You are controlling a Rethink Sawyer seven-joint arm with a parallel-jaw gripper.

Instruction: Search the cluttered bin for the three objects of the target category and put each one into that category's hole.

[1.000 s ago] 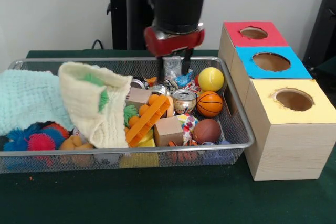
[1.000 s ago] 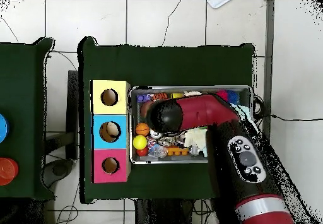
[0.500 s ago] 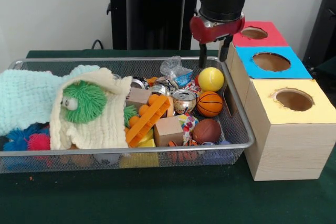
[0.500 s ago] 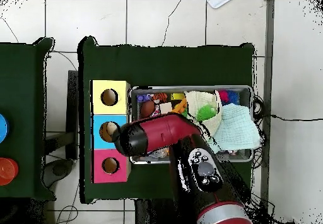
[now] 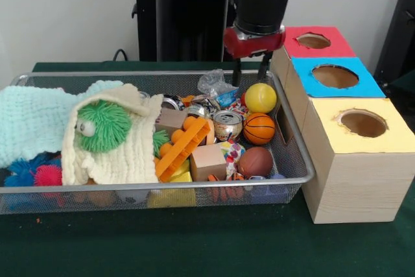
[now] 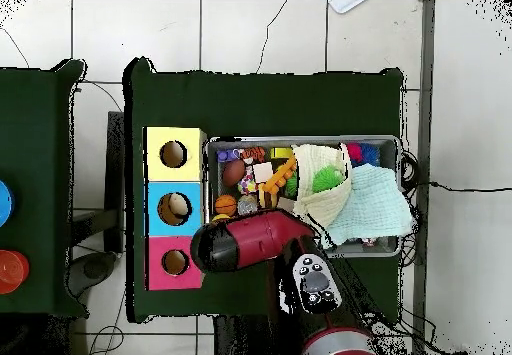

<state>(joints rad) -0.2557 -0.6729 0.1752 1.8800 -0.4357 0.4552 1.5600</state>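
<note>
The gripper (image 5: 249, 68) is hanging with fingers parted and empty above the far rim of the bin (image 5: 295, 160), where a silver can (image 5: 227, 123) is lying beside the small basketball (image 5: 259, 128)

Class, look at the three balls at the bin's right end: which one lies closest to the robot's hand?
The yellow ball, directly below the hand; the basketball and brown ball lie farther away.

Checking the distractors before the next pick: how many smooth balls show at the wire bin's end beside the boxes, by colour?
Smooth yellow ball: 1
Orange basketball-patterned ball: 1
Dark reddish-brown ball: 1
Total: 3
</note>
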